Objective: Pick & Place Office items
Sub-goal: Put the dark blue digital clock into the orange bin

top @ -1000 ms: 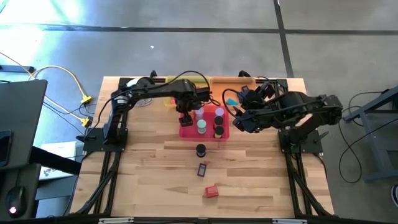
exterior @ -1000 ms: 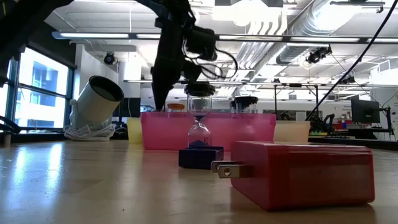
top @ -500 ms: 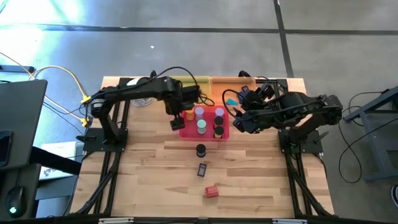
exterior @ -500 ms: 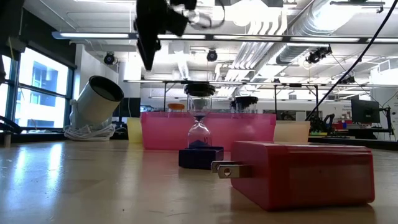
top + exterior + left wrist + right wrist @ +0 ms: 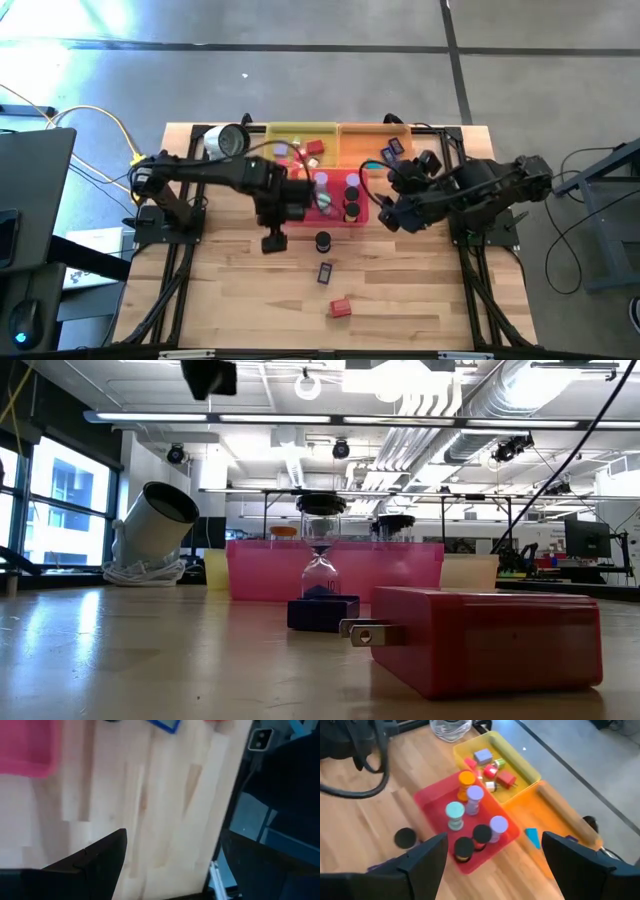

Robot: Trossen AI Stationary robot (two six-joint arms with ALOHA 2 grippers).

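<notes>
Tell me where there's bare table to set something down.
Free: the near-left wood between the table's near edge and the left gripper, and the near-right beyond the red block. Crowded: the far strip with the yellow tray, orange tray and pink tray.

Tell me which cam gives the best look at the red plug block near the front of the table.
The low view: the red plug block fills the foreground, prongs facing left. The high view shows it only as a small red piece on bare wood in front of the trays. Left wrist catches only a red sliver at the frame edge, which may be it; right wrist misses it.
</notes>
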